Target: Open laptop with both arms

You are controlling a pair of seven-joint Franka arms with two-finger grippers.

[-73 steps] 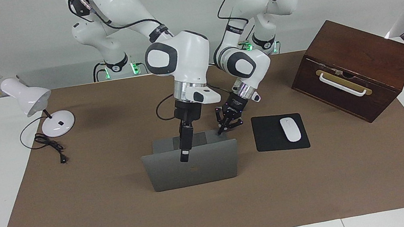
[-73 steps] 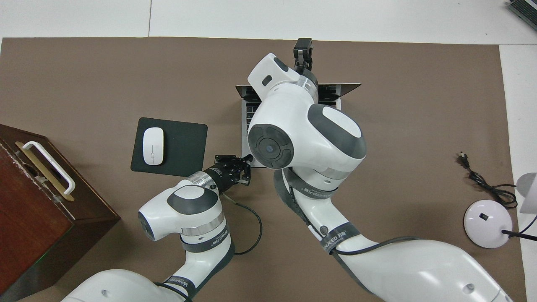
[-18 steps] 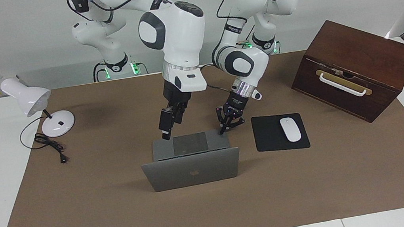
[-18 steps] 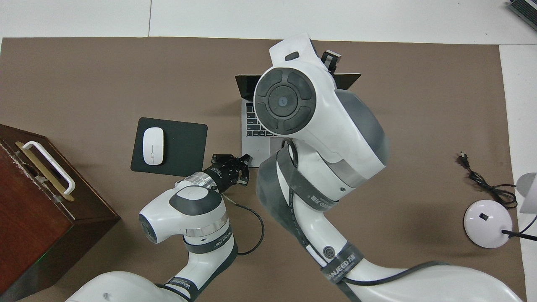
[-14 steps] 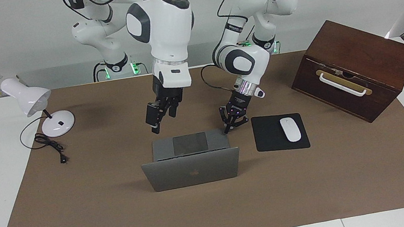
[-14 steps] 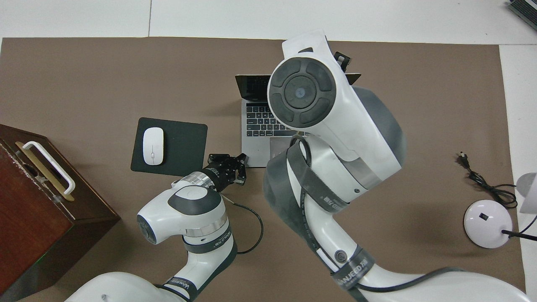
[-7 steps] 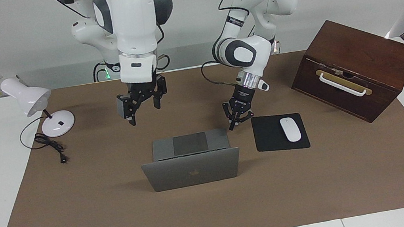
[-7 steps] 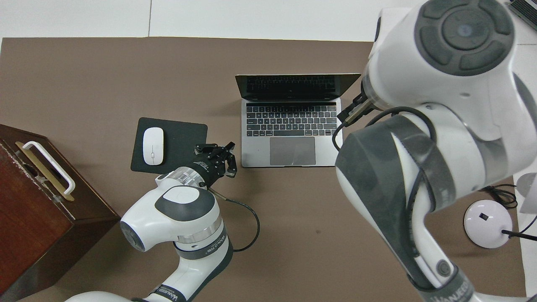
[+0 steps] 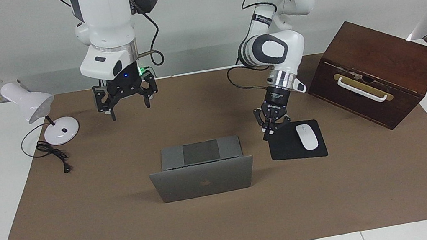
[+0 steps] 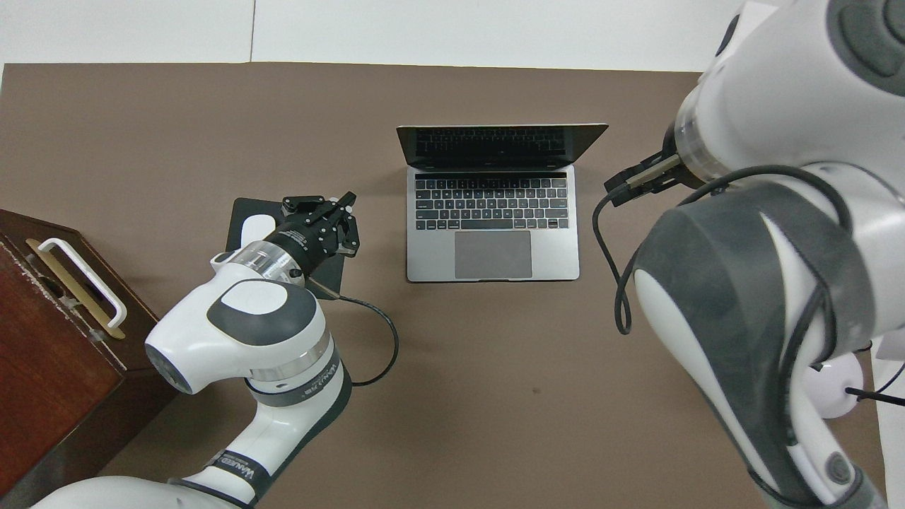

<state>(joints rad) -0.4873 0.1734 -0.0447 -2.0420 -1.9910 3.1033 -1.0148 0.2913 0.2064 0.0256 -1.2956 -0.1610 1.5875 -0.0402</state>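
The laptop (image 9: 202,171) stands open in the middle of the brown mat (image 9: 85,224), screen upright, keyboard facing the robots, nothing touching it. The left gripper (image 9: 269,133) hangs over the mouse pad (image 9: 285,147) corner nearest the laptop, fingertips pinched together, empty. The right gripper (image 9: 127,104) is up high toward the lamp (image 9: 31,105) end, jaws spread wide, holding nothing. A white mouse (image 9: 307,136) lies on the pad, and a wooden box (image 9: 375,70) sits past it at the left arm's end.
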